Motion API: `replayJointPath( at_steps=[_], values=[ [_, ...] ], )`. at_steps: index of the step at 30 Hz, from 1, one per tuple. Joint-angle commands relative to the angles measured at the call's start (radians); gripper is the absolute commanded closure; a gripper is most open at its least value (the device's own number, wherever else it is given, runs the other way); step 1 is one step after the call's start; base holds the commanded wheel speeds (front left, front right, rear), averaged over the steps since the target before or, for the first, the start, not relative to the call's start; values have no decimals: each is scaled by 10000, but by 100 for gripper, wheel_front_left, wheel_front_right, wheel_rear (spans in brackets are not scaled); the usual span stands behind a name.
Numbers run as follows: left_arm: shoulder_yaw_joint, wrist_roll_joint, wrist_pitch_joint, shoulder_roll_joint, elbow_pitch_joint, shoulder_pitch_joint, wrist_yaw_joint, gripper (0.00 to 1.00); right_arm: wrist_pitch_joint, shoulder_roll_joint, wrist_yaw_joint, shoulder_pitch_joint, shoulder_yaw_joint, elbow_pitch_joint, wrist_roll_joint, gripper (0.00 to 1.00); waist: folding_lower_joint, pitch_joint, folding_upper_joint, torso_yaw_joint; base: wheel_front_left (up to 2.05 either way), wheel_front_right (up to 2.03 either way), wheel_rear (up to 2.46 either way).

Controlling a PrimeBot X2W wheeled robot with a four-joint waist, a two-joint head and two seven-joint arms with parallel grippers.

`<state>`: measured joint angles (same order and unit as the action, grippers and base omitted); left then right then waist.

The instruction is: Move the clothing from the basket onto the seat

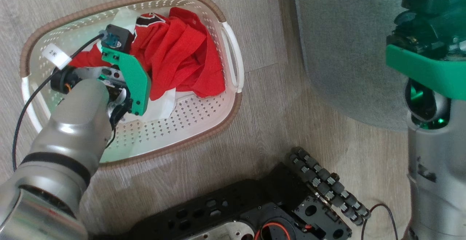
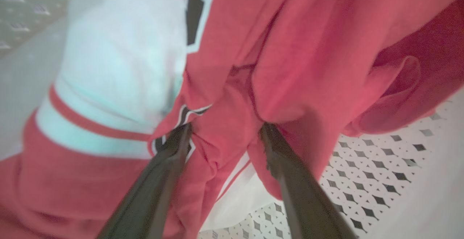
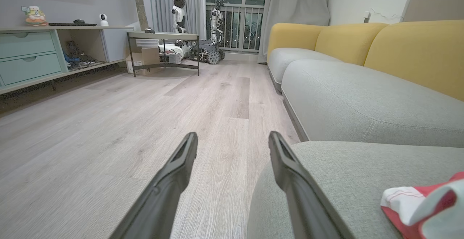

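Between the two long dark fingers of the left gripper (image 2: 224,128) bulges a fold of the thin, shiny red clothing with white panels and black-and-white lettering (image 2: 290,50). The fingers stand well apart, their tips pressed into the cloth on either side of the fold, not closed on it. Beneath and to the right of those fingers shows the perforated floor of the small rectangular cream plastic basket with a brown rim and white side handles (image 1: 174,123). The red heap fills the part of the basket ahead of this hand.

The right gripper (image 3: 232,137) hangs spread just as wide with nothing between its fingers. Its left finger is over the pale wood-plank floor (image 3: 108,123). Its right finger is over the rounded edge of the large grey-green fabric sofa seat (image 3: 344,173). Beside that finger, further right on the cushion, lies a crumpled red and white garment (image 3: 417,202).
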<state>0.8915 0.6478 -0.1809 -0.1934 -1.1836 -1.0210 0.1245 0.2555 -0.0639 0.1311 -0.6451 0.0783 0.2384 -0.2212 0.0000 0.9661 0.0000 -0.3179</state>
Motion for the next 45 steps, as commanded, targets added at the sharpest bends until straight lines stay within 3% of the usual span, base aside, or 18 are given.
replayJointPath(
  at_steps=[1,5,6,8,21,37,45],
  values=[
    [6,127,-113,-251,173,180,61,0,58,136,-4,272,150,322,-92,0,0,8,0,-3,0,0,0],
    [322,442,-118,-401,523,181,61,0,60,136,-4,242,157,319,-143,0,0,11,0,-7,0,0,0],
    [400,515,-110,-432,589,173,61,56,60,136,-4,238,155,314,-145,0,0,4,0,1,0,0,0],
    [581,657,-82,-475,753,165,61,100,61,136,-4,231,145,300,-142,0,0,-16,0,26,0,0,0],
    [1647,1469,736,-521,1366,216,61,100,62,137,-4,122,136,25,-72,0,0,-740,0,321,0,0,0],
    [2815,2987,2522,-144,2230,1100,61,100,62,59,-4,1175,-229,-582,179,0,0,-3572,0,1102,0,0,0],
    [3168,3230,3686,-145,2650,1437,61,100,62,-196,-4,1986,-374,-878,-47,0,0,-4877,0,1557,0,0,0]
  ],
)
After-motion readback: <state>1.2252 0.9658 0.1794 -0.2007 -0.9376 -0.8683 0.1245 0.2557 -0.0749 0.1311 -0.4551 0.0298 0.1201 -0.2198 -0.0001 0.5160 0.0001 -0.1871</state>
